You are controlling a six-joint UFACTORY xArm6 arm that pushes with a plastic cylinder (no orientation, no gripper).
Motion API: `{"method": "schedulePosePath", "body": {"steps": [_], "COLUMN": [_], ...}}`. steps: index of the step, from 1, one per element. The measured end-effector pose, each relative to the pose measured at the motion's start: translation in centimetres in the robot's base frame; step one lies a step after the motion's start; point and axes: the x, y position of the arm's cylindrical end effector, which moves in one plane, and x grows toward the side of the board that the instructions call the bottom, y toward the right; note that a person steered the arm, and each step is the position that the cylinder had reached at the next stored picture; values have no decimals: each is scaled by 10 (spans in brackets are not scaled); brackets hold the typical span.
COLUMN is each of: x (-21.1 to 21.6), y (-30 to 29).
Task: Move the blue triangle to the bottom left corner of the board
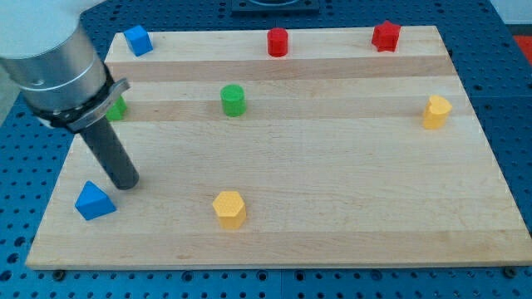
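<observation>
The blue triangle [93,201] lies on the wooden board [332,216] near its bottom left corner. My tip [126,183] rests on the board just to the upper right of the blue triangle, a small gap apart from it. The dark rod rises up and to the left to the arm's grey body at the view's top left.
A blue block [137,40] sits at the top left corner. A red cylinder [278,41] and a red star [386,36] stand along the top edge. A green cylinder [233,100] is in the middle, another green block [117,108] shows partly behind the arm. A yellow hexagon sits at bottom centre [229,208] and a yellow heart at the upper right [435,111].
</observation>
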Motion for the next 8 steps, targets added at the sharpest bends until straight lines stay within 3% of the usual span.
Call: {"method": "schedulePosePath", "body": {"steps": [3,5,8], "x": [30,38,47], "y": [16,-33,-30]}}
